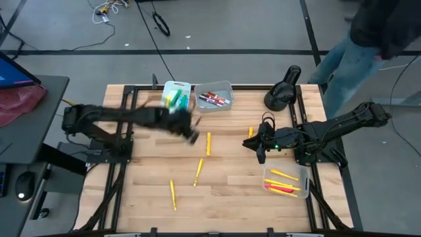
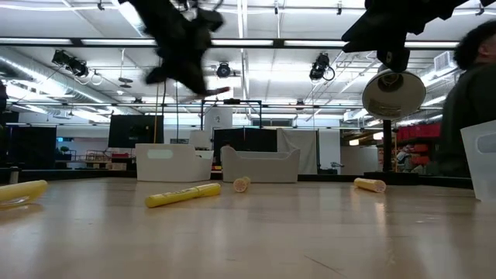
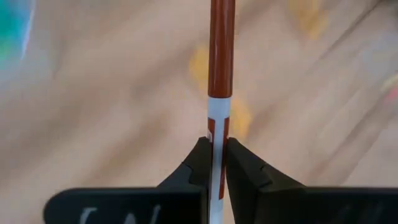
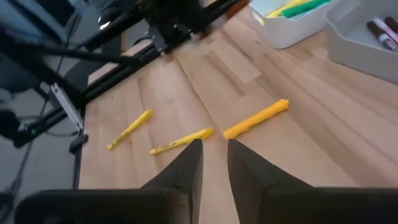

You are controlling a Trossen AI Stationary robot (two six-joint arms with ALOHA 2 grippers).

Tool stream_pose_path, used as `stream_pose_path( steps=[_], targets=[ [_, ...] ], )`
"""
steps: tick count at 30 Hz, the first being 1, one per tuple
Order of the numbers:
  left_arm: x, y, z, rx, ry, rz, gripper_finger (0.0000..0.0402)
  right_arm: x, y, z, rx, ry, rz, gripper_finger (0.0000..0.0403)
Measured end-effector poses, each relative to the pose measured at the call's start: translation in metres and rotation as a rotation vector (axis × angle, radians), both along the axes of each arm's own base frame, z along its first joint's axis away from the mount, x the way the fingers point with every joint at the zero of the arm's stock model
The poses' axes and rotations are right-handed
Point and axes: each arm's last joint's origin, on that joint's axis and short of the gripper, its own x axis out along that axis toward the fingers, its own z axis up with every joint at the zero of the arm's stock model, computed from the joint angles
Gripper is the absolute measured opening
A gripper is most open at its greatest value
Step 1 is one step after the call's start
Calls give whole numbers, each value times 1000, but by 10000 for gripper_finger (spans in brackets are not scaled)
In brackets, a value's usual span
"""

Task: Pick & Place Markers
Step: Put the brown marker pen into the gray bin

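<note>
Place: industrial lab or workshop hall.
Evidence: grey concrete floor (image 1: pixel 263 33) with loose cables (image 1: pixel 160 25); exposed ceiling with strip lights (image 2: pixel 77 40); black-framed wooden worktable (image 1: pixel 230 191).

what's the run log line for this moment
left gripper: jaws shut on red marker, lifted above table | right gripper: empty, waiting near yellow marker

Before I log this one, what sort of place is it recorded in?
Likely a large robotics lab or workshop hall: a wooden bench in a black frame, cables on a grey floor, and exposed ceiling ducts and lights.
</note>
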Motion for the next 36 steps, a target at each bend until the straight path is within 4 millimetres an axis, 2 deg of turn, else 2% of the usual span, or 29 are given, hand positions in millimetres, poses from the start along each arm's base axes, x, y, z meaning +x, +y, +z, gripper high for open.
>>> stream_pose_path(
  steps=[4, 7, 12, 16, 19, 25, 33, 36],
  targets=[
    [26, 69, -1, 142, -201, -84, 28, 0, -1, 0, 71, -14, -57, 75],
    [36, 110, -9, 258, -272, -130, 28, 1, -1, 2, 127, -40, -119, 75],
    [53, 162, -23, 423, -208, -230, 28, 3, -6, 6, 193, -124, -263, 75],
    [68, 191, -41, 547, -138, -367, 28, 5, -13, 12, 230, -208, -363, 75],
    [78, 203, -54, 631, -115, -536, 28, 7, -19, 16, 263, -269, -412, 75],
    [82, 206, -81, 701, -1, -774, 52, 10, -25, 25, 307, -368, -437, 75],
    [78, 204, -90, 723, 152, -845, 55, 11, -27, 27, 304, -393, -468, 75],
    [76, 205, -91, 746, 204, -858, 67, 10, -28, 27, 295, -400, -491, 75]
  ],
)
